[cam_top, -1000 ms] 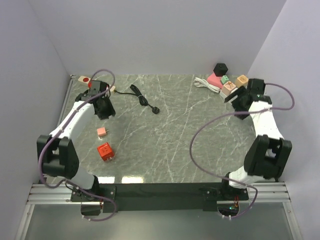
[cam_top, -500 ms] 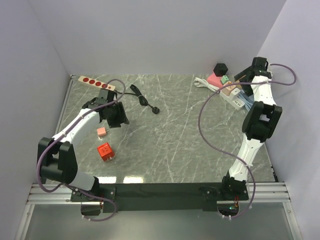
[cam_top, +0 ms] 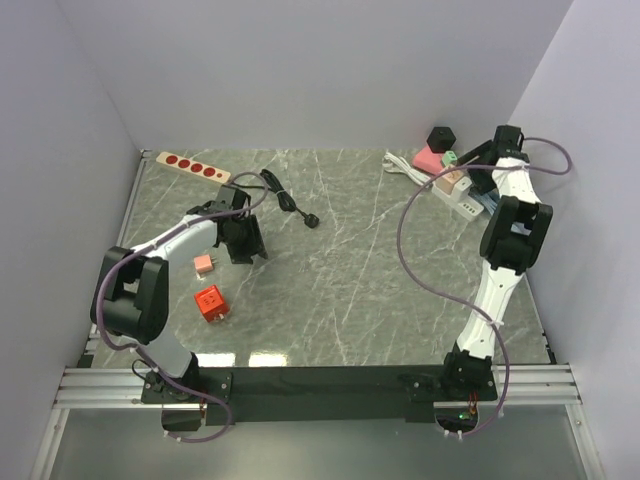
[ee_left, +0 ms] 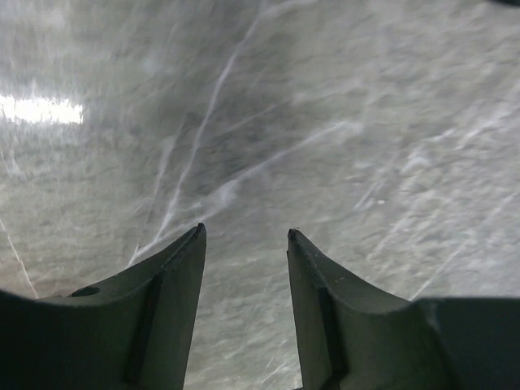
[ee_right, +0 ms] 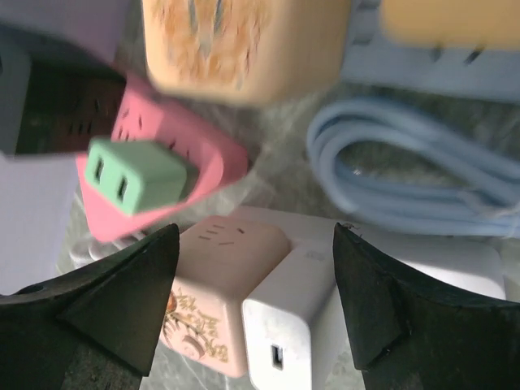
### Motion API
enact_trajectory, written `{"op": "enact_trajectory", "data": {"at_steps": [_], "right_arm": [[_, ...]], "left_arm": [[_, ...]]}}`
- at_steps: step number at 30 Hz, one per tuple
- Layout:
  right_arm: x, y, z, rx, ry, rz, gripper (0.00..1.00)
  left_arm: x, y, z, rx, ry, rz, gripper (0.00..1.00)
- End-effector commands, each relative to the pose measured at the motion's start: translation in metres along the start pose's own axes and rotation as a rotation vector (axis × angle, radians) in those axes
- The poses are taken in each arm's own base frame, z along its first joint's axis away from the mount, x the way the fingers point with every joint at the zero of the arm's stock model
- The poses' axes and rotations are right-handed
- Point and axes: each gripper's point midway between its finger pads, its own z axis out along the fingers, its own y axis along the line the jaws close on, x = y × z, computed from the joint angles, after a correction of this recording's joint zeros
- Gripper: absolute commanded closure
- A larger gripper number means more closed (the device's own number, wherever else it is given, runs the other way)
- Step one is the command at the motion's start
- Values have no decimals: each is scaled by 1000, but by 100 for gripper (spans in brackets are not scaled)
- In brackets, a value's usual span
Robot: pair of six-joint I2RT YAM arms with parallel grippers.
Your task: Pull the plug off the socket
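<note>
Meeting plain white walls [cam_top: 320, 70], the veined grey-green table [cam_top: 340, 280] gleams.

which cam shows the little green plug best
The right wrist view: the green plug sits close up, its two slots clear, against the pink block. The top view shows it only as a tiny green speck in the far right corner. The left wrist view shows none of it.

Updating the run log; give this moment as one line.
left gripper: open, over tabletop | right gripper: open, over pale pink plug on white power strip
</note>
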Motion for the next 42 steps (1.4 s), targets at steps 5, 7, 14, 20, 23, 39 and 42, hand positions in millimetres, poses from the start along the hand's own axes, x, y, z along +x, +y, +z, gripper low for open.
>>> {"op": "enact_trajectory", "data": {"at_steps": [5,7,14,20,23,39,42], "right_arm": [[136,10,-37,-75,232,-160,20],[185,10,-52,-69,294,-226,20],[328,4,-113,-71,455,-320,20],[409,-14,-162,-95,553,-429,20],[423,-19,-187,-129,554,-476,19],[375,32,-245,-274,410,-559,19],[372,39,-247,-284,399,-567,19]], "left_arm": [[-3,1,-2,3,-42,-19,50],[-1,2,-3,3,-44,-15,51],[11,4,-6,35,-43,-20,51],[21,6,5,38,-25,-11,52],[17,1,6,43,-31,9,52],[18,-45,52,95,10,190,56],[40,-71,48,155,32,220,58]]}}
